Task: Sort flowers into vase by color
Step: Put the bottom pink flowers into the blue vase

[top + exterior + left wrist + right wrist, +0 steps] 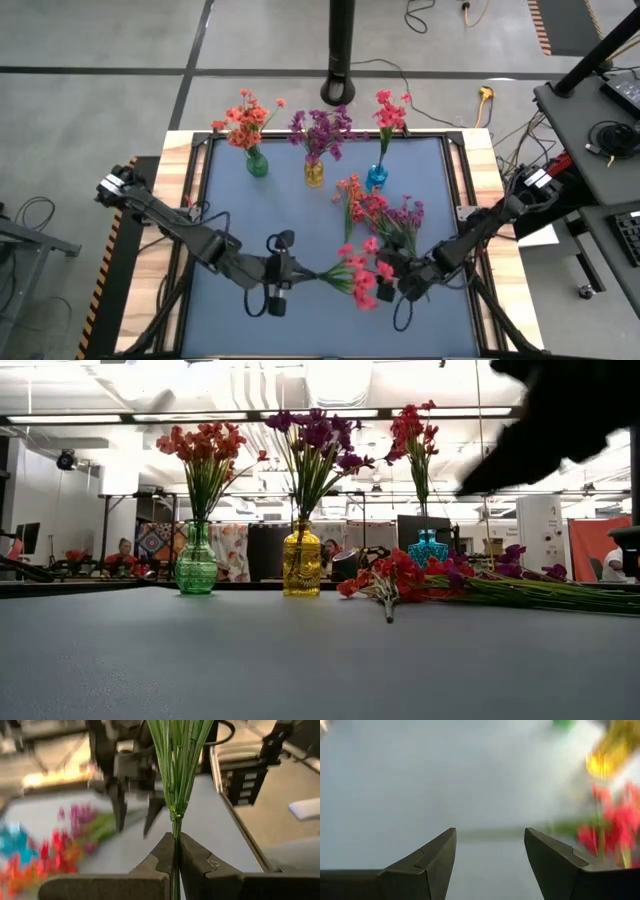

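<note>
The green stems of a pink-red spray (pixel 358 276) are pinched between the closed fingers of the left gripper (pixel 176 851) near the table's front edge. The right gripper (pixel 490 851), half open and holding nothing, is seen just right of the blossoms. 3 vases are counted at the far edge: green (pixel 257 163), yellow (pixel 314 172), blue (pixel 376 177). Loose flowers (pixel 385 212) lie between. No writing is readable.

No legible text, label, brand, number or sign appears in any view. The vases, the surface, the arms and the room behind carry no readable markings.
</note>
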Controlling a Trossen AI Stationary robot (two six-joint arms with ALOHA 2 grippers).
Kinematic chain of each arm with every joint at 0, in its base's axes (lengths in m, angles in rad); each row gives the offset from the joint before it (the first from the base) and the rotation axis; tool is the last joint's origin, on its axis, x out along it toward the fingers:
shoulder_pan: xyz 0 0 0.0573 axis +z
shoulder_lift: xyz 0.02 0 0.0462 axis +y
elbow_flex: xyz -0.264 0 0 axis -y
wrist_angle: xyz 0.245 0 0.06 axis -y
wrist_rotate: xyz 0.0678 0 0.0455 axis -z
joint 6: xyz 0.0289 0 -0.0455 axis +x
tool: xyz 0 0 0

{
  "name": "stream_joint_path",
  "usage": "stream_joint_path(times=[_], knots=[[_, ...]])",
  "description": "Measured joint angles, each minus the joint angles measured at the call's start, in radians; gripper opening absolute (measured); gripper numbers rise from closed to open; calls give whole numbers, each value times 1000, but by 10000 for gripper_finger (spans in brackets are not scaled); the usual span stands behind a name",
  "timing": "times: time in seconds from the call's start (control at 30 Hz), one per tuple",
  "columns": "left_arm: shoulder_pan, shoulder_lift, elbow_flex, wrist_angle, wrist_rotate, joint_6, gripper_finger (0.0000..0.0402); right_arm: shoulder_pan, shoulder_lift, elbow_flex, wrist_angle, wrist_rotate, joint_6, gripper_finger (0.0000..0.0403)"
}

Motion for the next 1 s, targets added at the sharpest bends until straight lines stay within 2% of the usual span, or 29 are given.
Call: stream_joint_path(times=[0.17, 0.27, 0.33, 0.53, 0.83, 1.0], knots=[[46, 13, -123, 276, 19, 141, 0, -28, 14, -75, 512, 25, -336, 228], [75, 37, -197, 437, 20, 153, 0, -47, 28, -87, 725, 12, -498, 228], [88, 55, -241, 521, 20, 151, 0, -66, 38, -87, 824, -41, -572, 228], [105, 113, -305, 738, 21, 152, 0, -129, 77, -33, 889, -169, -637, 228], [130, 210, -297, 813, 9, 152, 0, -164, 123, 40, 893, -216, -705, 225], [133, 216, -291, 823, 9, 160, 0, -163, 129, 48, 898, -214, -701, 186]])
